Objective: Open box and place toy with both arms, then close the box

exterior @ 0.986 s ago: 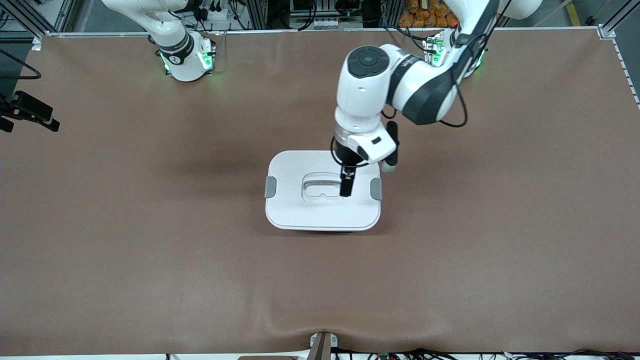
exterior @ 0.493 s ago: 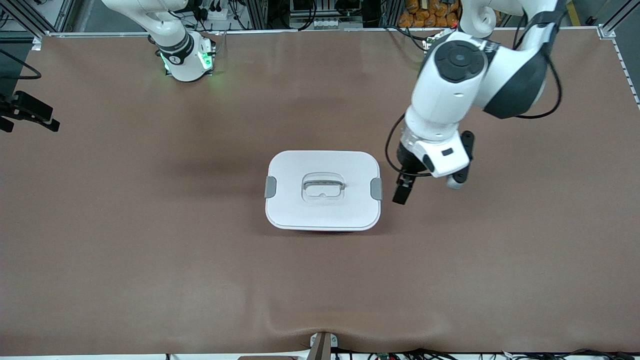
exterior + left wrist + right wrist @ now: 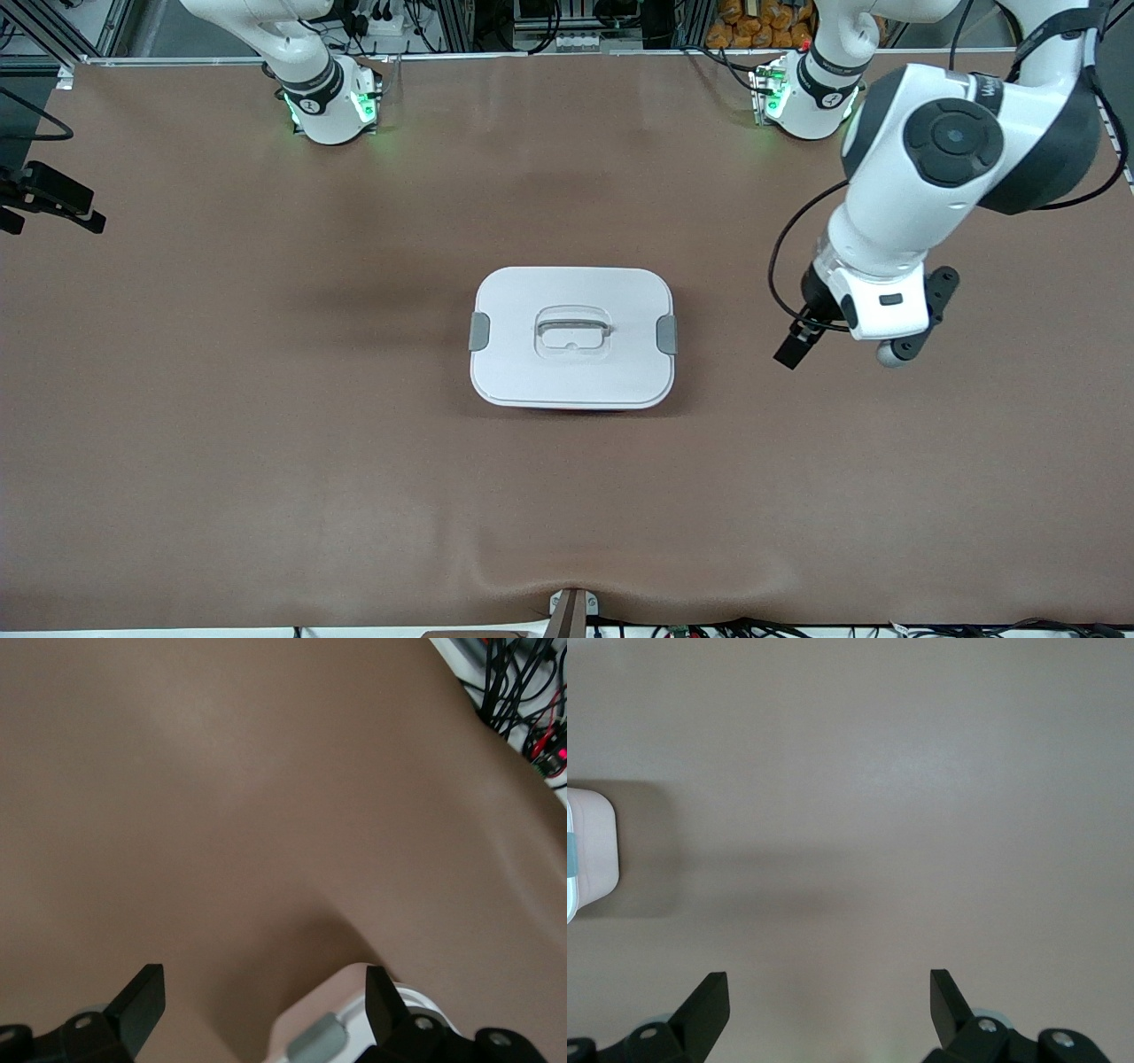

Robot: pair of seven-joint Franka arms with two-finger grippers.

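Left gripper (image 3: 791,347): fingers apart, empty, over bare table at the box's three o'clock in the front view. Right gripper (image 3: 828,1010): fingers apart, empty, over bare table; its arm waits. Box (image 3: 572,337): one, mid-table, lid (image 3: 567,377) on, two grey clips (image 3: 479,330) at its ends. Toy: none visible. The task looks finished or nearly so.

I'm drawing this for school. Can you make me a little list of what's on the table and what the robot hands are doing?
box: white-lidded tub, middle of the table, lid on
clips: grey, one at each end
toy: not in sight
left gripper: open, empty, over bare table toward the left arm's end
right gripper: open, empty, over bare table; arm waits
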